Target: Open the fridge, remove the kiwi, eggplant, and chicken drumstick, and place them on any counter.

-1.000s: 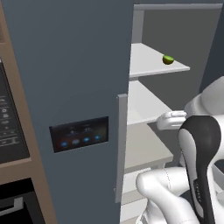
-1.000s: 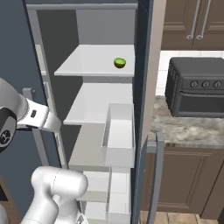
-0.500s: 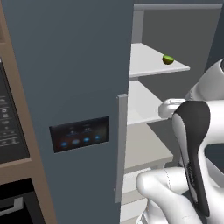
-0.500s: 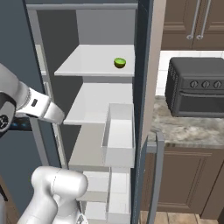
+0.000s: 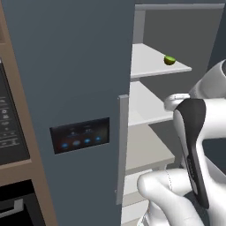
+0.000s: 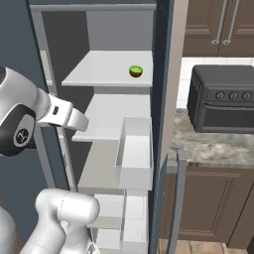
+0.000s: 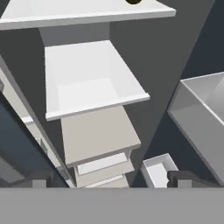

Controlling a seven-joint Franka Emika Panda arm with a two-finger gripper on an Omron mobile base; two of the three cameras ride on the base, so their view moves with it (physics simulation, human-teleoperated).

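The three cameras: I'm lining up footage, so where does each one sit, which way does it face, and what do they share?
Left base view: behind the arm's left, facing the tall slate-blue fridge; white arm at lower right.
Right base view: behind its right, facing the open fridge, grey-beige marbled counter; arm at left.
Hand view: on the hand, looking at white shelves; open gripper fingertips at bottom.
Both base views share the small round yellowish-green kiwi on the upper shelf.

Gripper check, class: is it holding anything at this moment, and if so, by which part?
Nothing is held. The gripper is open, with only fridge shelves ahead of it; the kiwi sits untouched on the upper shelf.
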